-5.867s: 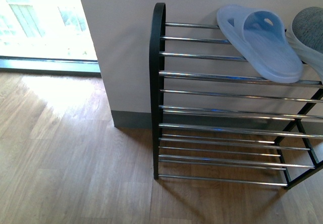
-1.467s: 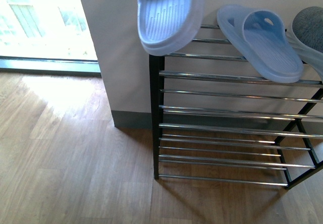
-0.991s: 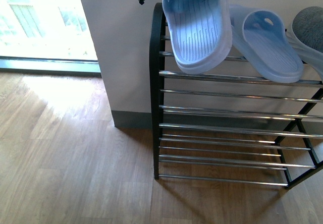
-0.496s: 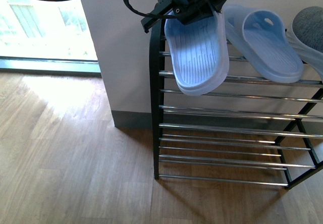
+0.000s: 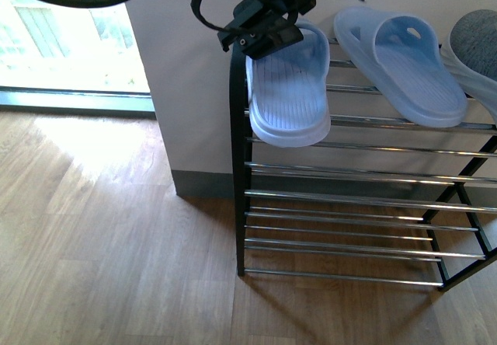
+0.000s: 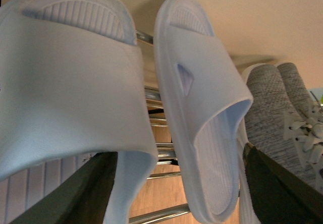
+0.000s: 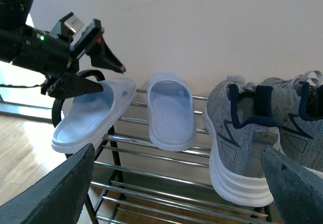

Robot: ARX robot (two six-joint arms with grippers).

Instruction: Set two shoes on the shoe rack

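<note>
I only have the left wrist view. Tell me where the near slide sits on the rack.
Observer: In the front view the near slide lies at the left end of the shoe rack. Its heel hangs out past the front bar of the top tier.
Operator: Report how my fingers sit on it.
Observer: In the right wrist view the left gripper has one finger above the strap and the other inside the slide. I cannot tell whether it is clamped.
Operator: Give me the other arm.
Observer: The right gripper is open and holds nothing. It is in front of the grey sneakers.
</note>
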